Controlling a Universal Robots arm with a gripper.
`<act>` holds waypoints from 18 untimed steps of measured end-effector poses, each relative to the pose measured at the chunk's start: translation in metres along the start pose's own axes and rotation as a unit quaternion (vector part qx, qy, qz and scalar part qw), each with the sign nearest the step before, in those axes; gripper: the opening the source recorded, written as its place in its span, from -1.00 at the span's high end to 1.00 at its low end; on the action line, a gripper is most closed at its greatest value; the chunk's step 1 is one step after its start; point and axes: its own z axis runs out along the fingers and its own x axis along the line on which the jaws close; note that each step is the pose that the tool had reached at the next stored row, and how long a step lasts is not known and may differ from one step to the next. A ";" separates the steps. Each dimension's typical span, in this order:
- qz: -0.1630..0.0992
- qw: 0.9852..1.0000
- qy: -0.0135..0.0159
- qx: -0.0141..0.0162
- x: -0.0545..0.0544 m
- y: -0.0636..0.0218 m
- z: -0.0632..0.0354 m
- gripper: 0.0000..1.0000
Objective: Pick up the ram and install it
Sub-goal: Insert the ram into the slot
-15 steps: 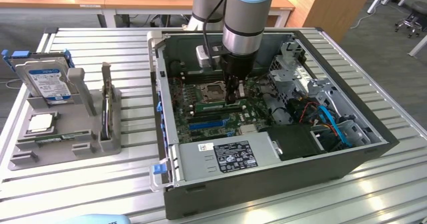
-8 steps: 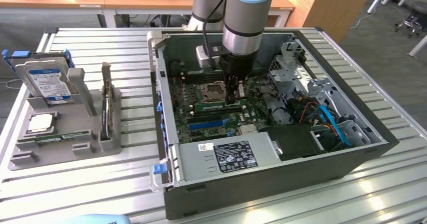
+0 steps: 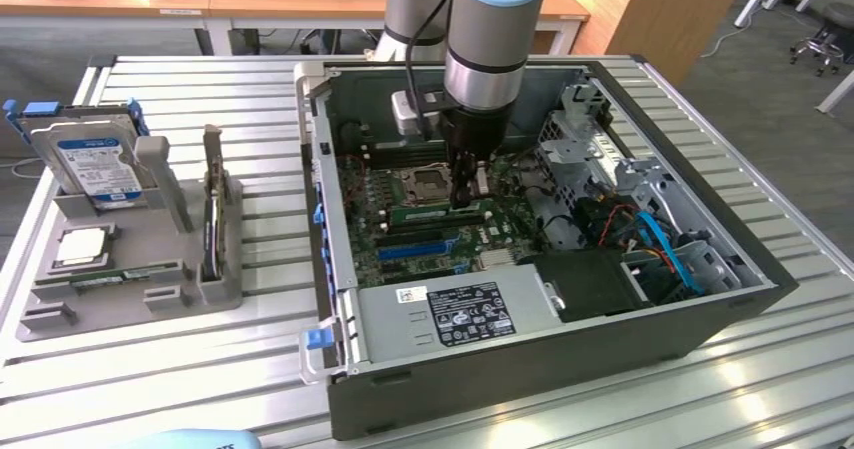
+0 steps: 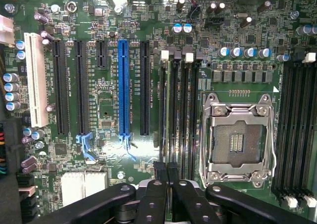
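Observation:
The ram (image 3: 127,277), a narrow green stick, is in my gripper; another lies in the grey parts tray (image 3: 47,319) at the exterior view's left. My gripper (image 3: 462,197) is down inside the open computer case (image 3: 534,369), just over the motherboard beside the empty processor socket (image 3: 427,181). In the wrist view the gripper (image 4: 166,168) is shut, its black fingertips (image 4: 159,170) closed on the thin edge of the ram, which shows between them. They hover at the near end of the black memory slots (image 4: 178,110), next to the socket (image 4: 237,140). Whether the stick sits in the slot under them I cannot tell.
The tray also holds a hard drive (image 3: 91,164) standing upright and a square silver processor chip (image 3: 83,246). Inside the case are a power supply (image 3: 461,314), blue cables (image 3: 667,249) and a metal drive cage (image 3: 594,144). The blue expansion slot (image 4: 123,85) lies beside the memory slots.

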 end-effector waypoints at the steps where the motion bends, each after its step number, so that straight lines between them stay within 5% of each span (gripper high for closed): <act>1: 0.000 1.000 0.000 0.000 0.000 0.0000 0.0000 0.76; 18: -0.001 1.000 0.002 -0.005 0.000 -0.0010 0.0001 0.76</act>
